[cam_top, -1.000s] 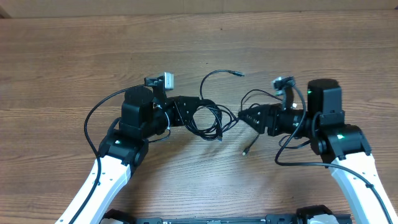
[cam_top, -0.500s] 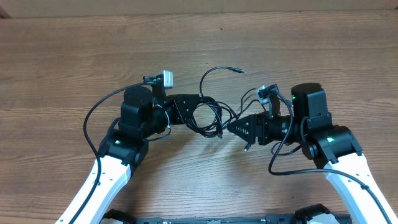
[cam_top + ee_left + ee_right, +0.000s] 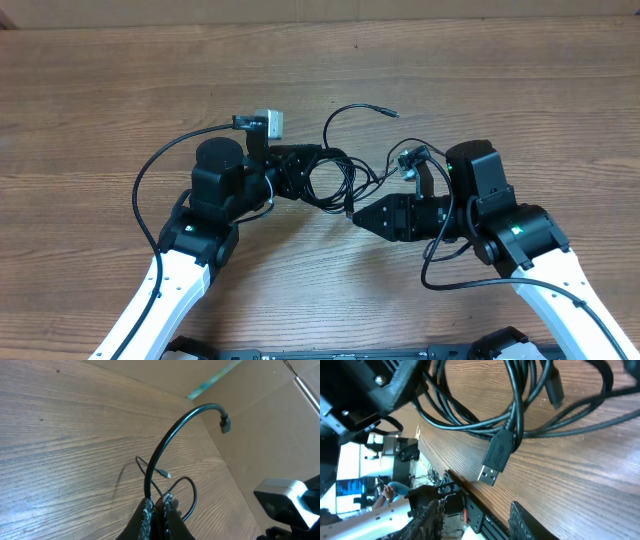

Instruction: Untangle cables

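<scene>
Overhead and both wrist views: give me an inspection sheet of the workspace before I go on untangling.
Surface: wood-grain table, no spills seen.
Job's things: thin black cables in a loose tangled coil between the arms; one free end arches away; a USB plug lies at the coil's edge.
Clutter: nothing seen.
Tools: left tool shut on the cables; right tool open, just short of the USB plug.
Cables: thicker arm wires loop off each arm.
Surroundings: cardboard wall behind the table.
</scene>
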Robot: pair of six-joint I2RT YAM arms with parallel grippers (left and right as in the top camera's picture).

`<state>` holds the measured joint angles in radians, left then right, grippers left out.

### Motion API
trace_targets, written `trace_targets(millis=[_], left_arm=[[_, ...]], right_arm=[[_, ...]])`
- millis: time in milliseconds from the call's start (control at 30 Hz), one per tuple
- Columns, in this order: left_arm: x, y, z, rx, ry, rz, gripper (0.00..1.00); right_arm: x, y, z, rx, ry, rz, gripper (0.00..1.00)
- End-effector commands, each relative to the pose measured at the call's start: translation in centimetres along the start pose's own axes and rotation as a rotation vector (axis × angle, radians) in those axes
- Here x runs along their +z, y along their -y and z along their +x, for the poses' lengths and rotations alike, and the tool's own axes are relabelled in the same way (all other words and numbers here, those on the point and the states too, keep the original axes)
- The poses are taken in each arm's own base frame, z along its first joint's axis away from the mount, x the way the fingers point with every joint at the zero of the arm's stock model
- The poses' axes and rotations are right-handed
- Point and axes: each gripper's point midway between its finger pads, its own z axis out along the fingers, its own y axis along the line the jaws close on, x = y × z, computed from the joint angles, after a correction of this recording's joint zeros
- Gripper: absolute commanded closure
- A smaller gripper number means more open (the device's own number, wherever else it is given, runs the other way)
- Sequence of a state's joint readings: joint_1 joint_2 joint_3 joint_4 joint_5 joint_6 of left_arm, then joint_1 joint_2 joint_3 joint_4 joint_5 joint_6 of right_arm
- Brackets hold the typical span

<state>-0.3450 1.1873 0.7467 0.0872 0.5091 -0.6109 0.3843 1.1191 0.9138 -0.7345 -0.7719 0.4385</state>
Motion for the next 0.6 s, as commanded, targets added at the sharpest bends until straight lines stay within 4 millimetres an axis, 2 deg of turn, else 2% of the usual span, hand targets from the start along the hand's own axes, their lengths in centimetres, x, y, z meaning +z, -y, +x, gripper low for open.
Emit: trace_targets(millis=[0,167,267,467,567], left_arm=[[-0.5,0.8,-0.8,-0.035,0.025,0.025,0.96],[-0.5,1.3,-0.5,-0.058,0.008,0.050,0.96],[-0.5,1.3,-0.4,-0.060,0.003,0.051,0.96],[-0.5,1.4,-0.3,-0.060,-0.002,0.056,0.96],[-0.5,1.3,-0.3,-0.060,-0.003,0.055,0.96]], right_arm=[[0.5,0.2,0.2,0.069,-0.003,0.027,0.59],[1.7,0.5,0.3,0.093,-0.033,0.028,0.60],[2.3,0.9,0.1,0.129,-0.041,0.030,0.65],[2.8,0.8,-0.7,0.162,-0.026,0.017,0.81],[2.8,0.4,-1.2,0.164,-0.013,-0.003,0.96]])
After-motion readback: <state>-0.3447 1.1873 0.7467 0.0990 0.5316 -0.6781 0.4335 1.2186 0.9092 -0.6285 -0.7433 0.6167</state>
